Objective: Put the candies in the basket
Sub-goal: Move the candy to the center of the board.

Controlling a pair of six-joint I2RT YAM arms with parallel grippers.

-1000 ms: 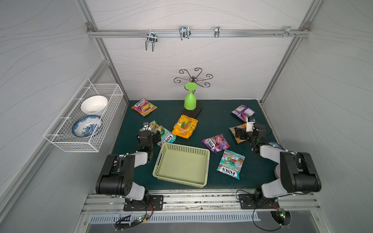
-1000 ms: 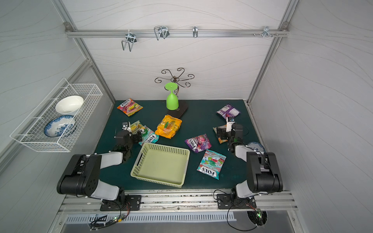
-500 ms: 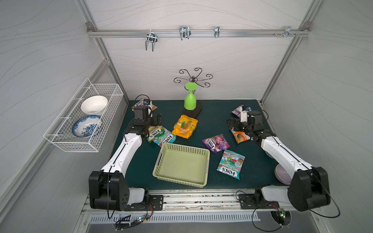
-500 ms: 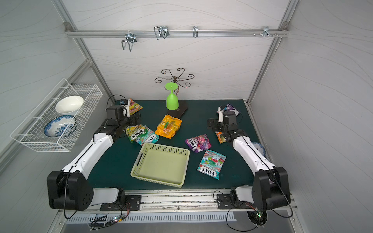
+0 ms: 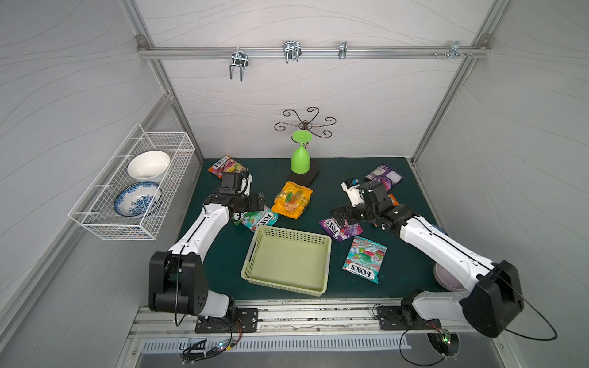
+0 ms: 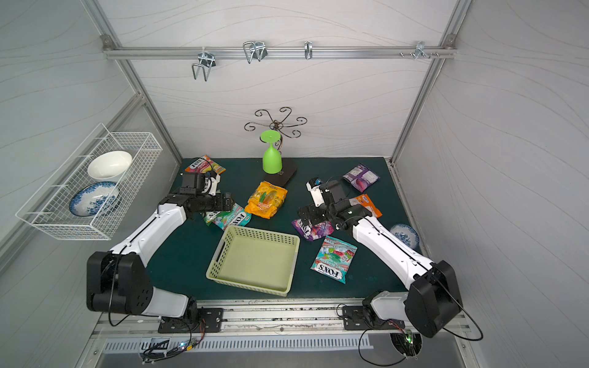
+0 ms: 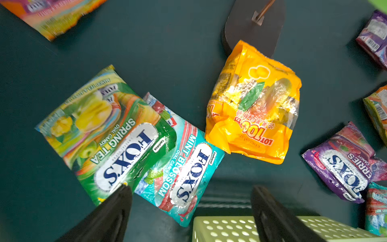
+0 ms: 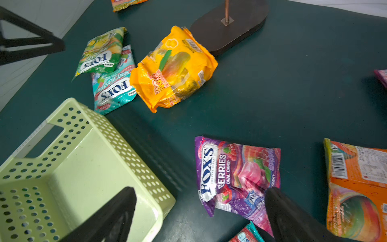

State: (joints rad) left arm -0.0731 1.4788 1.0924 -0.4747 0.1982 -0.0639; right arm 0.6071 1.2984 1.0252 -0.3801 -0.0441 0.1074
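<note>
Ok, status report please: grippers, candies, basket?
Left gripper open, above green bag. Right gripper open, beside purple bag. Basket empty, candies all outside. Nothing in the way.

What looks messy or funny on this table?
The green Spring Tea bag lies partly on the teal Mint Blossom bag, and the crumpled yellow bag pokes over the stand's dark base. The green goblet is upside down. The basket is empty.

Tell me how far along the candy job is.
Done: nothing; the basket is bare. In hand: nothing; left tool open over the green bag and teal bag, right tool open over the purple bag. Left: all eight lie on the mat.
</note>
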